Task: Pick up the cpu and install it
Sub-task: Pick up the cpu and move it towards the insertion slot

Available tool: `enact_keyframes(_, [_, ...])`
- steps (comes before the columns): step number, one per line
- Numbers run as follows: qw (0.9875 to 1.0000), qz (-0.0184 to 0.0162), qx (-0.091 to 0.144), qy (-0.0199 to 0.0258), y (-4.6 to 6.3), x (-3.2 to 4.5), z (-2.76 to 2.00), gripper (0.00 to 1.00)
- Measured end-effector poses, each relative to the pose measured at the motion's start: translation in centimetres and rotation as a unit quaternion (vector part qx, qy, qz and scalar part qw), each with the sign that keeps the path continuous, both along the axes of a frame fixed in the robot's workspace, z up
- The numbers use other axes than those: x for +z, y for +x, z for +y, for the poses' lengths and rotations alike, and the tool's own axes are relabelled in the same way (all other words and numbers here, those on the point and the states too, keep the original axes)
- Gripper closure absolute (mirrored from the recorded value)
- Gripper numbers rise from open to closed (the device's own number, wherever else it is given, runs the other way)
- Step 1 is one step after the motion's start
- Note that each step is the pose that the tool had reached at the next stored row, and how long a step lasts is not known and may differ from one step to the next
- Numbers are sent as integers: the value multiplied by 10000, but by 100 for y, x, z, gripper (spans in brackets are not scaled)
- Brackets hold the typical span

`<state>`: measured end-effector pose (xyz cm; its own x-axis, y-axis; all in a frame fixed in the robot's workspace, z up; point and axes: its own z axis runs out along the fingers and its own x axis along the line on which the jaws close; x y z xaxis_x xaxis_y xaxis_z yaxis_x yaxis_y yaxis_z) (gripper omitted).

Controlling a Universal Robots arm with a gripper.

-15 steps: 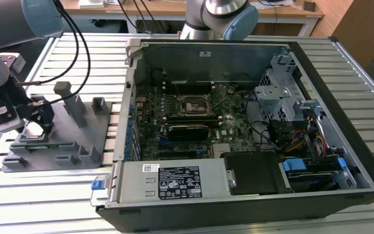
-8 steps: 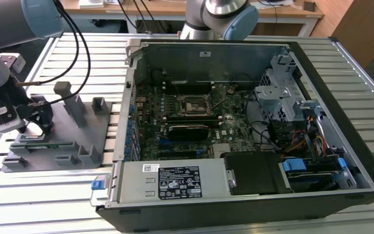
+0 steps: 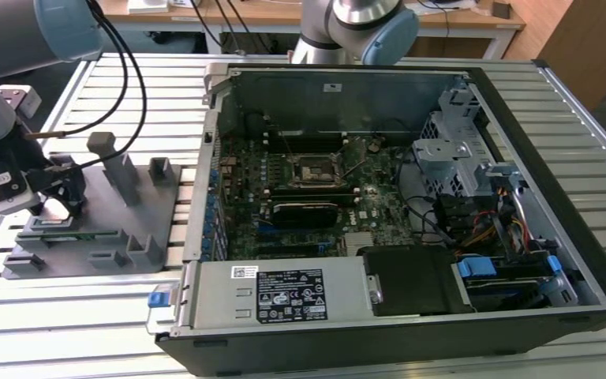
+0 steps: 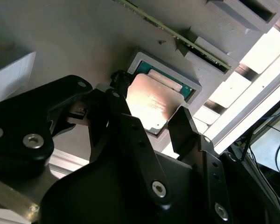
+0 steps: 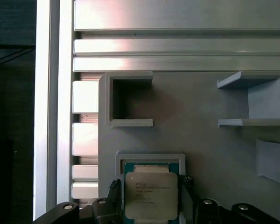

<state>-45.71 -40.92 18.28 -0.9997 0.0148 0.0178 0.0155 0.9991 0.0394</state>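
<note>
Gripper [image 4: 148, 102] is closed on the cpu [image 5: 151, 196], whose snug fixture [image 5: 200, 140] recess is holding it square for edge grasping.

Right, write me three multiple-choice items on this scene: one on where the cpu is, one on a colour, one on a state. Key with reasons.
1. Where does the cpu lie?
A. in a pocket of the fixture
B. on the power supply
C. on the table slats

2. What colour is the fixture?
A. red
B. grey
C. yellow

3. How is the computer case?
A. closed
B. open, motherboard showing
C. wrapped in foil

1 A: the first wrist view shows the pocket framing it, the gripper at it.
2 B: grey in every view.
3 B: the exterior view looks straight onto the motherboard.
</note>
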Motion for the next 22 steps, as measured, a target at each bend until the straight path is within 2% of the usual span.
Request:
enact_keyframes(8, [10000,0,0,-1,-10,1,0,40])
enact_keyframes(9, [10000,-1,0,0,-10,2,0,46])
enact_keyframes(22, [10000,0,0,0,-10,45,0,46])
